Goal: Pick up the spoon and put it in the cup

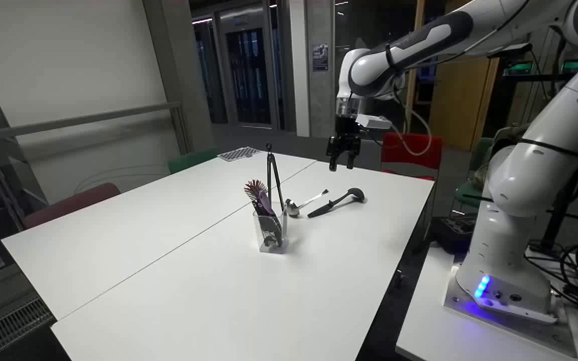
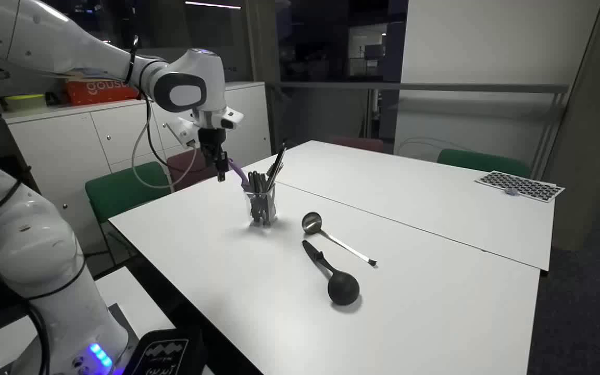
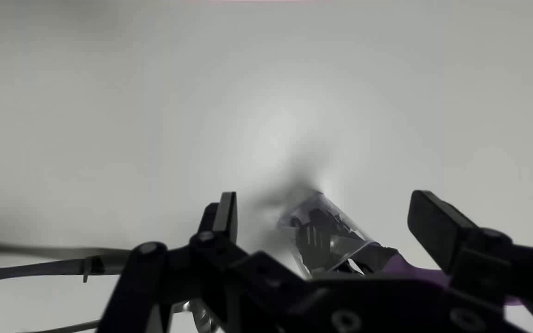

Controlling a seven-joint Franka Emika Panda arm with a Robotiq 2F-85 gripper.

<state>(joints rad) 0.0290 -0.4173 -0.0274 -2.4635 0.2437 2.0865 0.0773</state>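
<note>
The spoon, with a pale metal handle and a round darker bowl, lies flat on the white table in both exterior views, shown by its handle (image 1: 313,199) and its bowl (image 2: 311,223). At the bottom of the wrist view, part of the spoon's bowl (image 3: 205,319) shows behind my left finger. The see-through cup (image 1: 275,249) (image 2: 270,214) stands upright, filled with several utensils. My gripper (image 1: 341,164) (image 2: 221,176) hangs in the air above table height, apart from both. In the wrist view my gripper (image 3: 323,208) is open, nothing held, with the cup (image 3: 308,206) seen between its fingers.
A black ladle (image 2: 342,288) lies close beside the spoon. Tall utensils rise from the cup, including a dark rod (image 1: 269,173) and a purple handle (image 2: 237,169). Patterned sheets (image 2: 520,186) lie at a table corner. Chairs, such as a red one (image 1: 412,150), surround the table.
</note>
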